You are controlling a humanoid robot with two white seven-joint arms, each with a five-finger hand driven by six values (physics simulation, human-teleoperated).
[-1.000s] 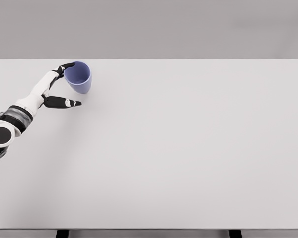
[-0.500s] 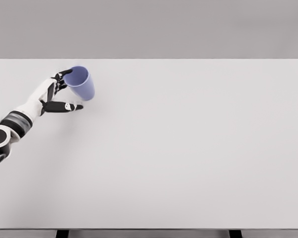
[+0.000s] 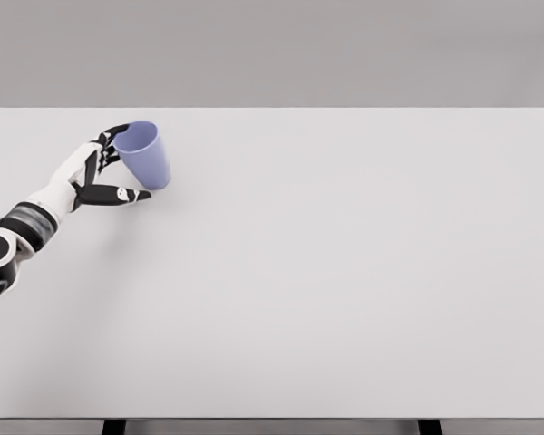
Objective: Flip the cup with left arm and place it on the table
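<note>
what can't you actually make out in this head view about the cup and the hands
- Head view: whether the blue plastic cup rests on the white table or is held just above it; the camera angle leaves this unclear.
- Head view: how the left hand touches the cup's far side, hidden by the cup itself.
- Head view: the right hand, outside the picture.
</note>
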